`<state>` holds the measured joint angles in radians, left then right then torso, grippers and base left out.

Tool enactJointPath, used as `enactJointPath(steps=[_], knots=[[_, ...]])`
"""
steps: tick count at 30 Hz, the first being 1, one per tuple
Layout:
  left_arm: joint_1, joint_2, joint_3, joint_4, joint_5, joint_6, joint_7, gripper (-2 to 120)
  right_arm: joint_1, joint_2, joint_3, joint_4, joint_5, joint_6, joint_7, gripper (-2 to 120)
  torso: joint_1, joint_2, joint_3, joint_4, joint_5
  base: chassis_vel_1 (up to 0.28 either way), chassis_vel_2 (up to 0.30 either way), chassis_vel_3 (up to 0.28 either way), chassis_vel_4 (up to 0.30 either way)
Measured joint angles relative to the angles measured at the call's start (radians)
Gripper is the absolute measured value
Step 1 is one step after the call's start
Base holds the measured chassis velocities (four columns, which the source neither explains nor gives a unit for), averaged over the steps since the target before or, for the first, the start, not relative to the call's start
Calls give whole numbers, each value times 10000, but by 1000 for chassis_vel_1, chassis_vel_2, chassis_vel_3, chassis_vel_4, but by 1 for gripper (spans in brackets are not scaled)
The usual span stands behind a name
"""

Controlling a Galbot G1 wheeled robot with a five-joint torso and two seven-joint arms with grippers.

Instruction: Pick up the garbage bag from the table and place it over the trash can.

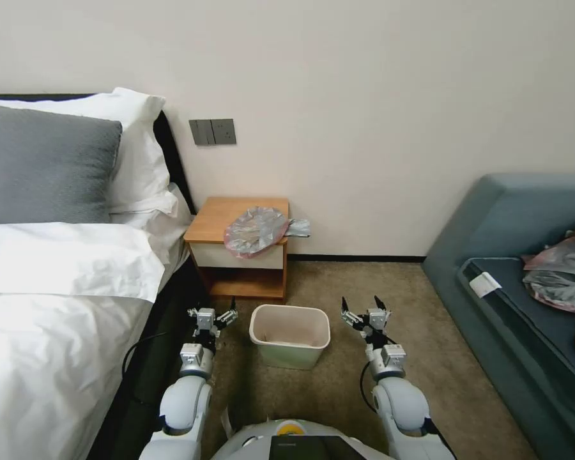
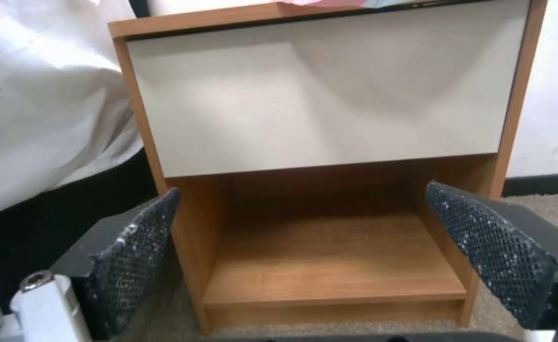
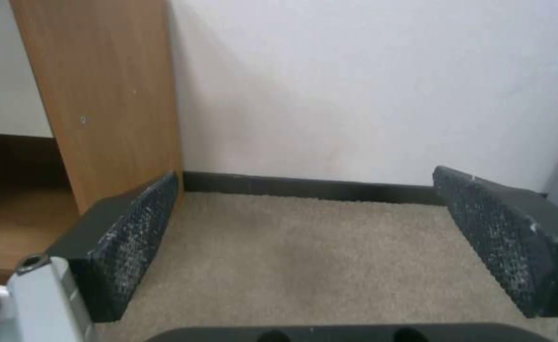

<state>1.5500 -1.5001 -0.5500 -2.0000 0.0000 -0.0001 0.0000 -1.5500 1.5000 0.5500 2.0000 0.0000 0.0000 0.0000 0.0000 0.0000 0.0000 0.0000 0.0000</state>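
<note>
The garbage bag [image 1: 257, 230], thin grey-pink plastic, lies crumpled on the right part of the table [image 1: 214, 217], a small wooden nightstand with a white drawer front [image 2: 316, 95]; one edge of it hangs over the drawer front. On the carpet in front of the table stands the cream trash can [image 1: 290, 334]. My left gripper [image 1: 212, 313] hovers open to the left of the trash can, facing the table's shelf gap [image 2: 329, 247]. My right gripper [image 1: 364, 308] is open to the right of the can, facing bare carpet and wall.
A bed [image 1: 51, 306] with white sheets and pillows runs along the left, close to my left arm. A teal sofa [image 1: 524, 268] with a heap of grey-pink bags [image 1: 565, 271] stands on the right. Beige carpet [image 1: 364, 281] lies between them.
</note>
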Motion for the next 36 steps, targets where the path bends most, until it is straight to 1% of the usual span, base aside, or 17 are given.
enactJointPath(steps=[36], knots=[[0,0,0,0,0,0,0,99,0,0,0,0,0,0,0,100,0,0,0,0,0,0,0,0,0]])
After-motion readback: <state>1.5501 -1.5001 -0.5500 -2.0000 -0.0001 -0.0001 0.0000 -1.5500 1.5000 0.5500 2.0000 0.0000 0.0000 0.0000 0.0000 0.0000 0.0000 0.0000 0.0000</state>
